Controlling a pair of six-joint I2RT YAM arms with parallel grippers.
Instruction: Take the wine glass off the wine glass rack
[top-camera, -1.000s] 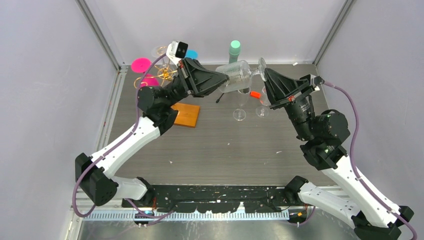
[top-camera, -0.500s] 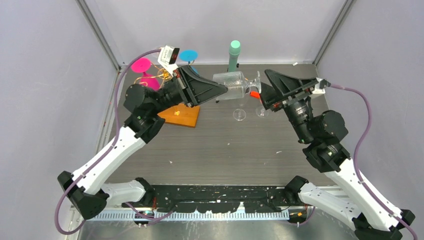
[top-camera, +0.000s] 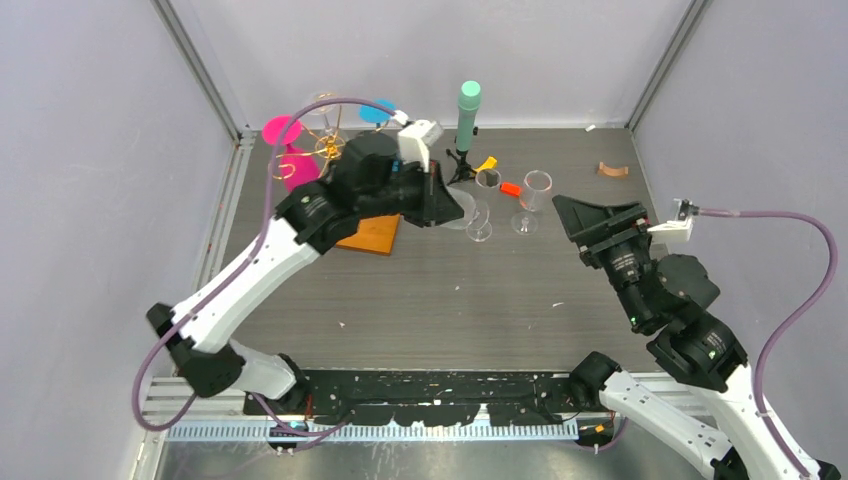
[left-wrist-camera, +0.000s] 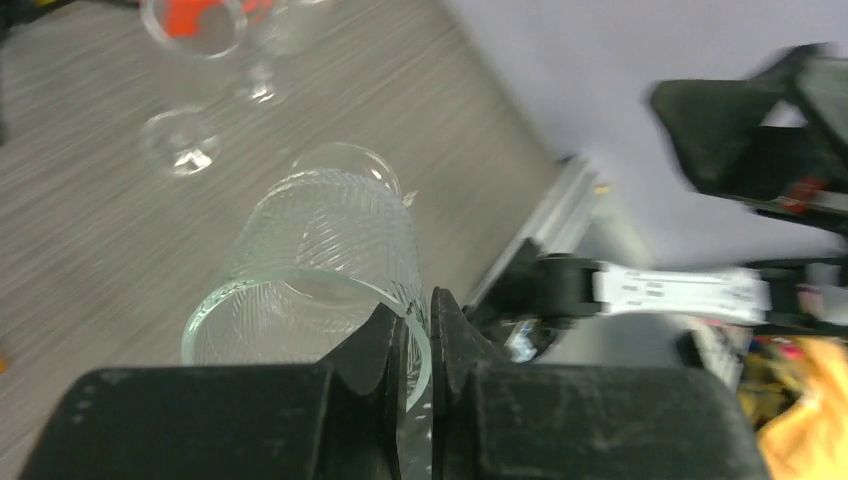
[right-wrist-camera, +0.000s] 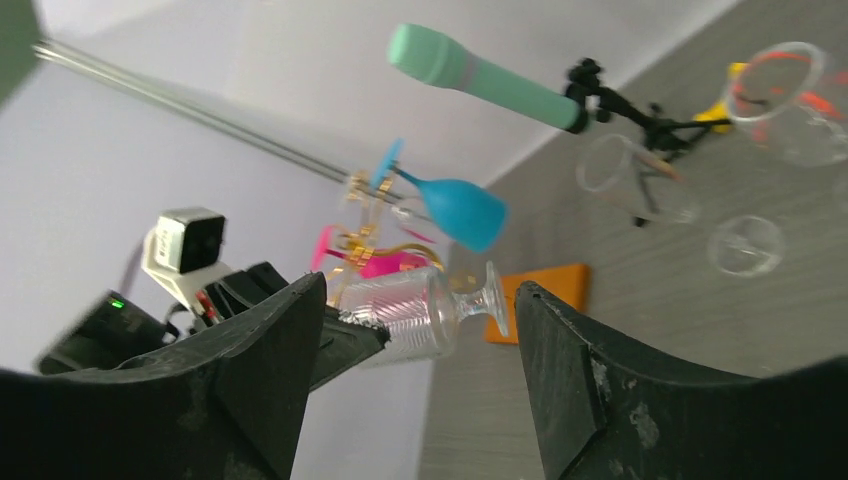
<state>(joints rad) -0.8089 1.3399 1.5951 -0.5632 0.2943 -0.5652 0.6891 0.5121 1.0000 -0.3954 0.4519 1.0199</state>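
The wine glass (left-wrist-camera: 320, 265) is clear and ribbed, with a short stem and foot. My left gripper (left-wrist-camera: 418, 310) is shut on its rim, one finger inside the bowl and one outside. In the top view the left gripper (top-camera: 447, 205) holds the wine glass (top-camera: 464, 216) well above the table, right of the wine glass rack (top-camera: 328, 146) and its wooden base (top-camera: 372, 233). The right wrist view shows the glass (right-wrist-camera: 420, 310) lying sideways, off the rack (right-wrist-camera: 365, 215). My right gripper (top-camera: 590, 226) is open and empty, well to the right of the glass; it is also seen at right gripper (right-wrist-camera: 418, 292).
A pink glass and a blue glass (top-camera: 377, 110) hang on the rack. A mint-green cylinder (top-camera: 468, 104) on a black tripod stands at the back. Two clear glasses (top-camera: 484, 203) (top-camera: 534, 198) stand on the table by small orange pieces (top-camera: 510, 188). A brown scrap (top-camera: 612, 170) lies far right.
The right gripper opened, let go of the glass's foot and drew back to the right and nearer. The left arm swung the glass lower over the table.
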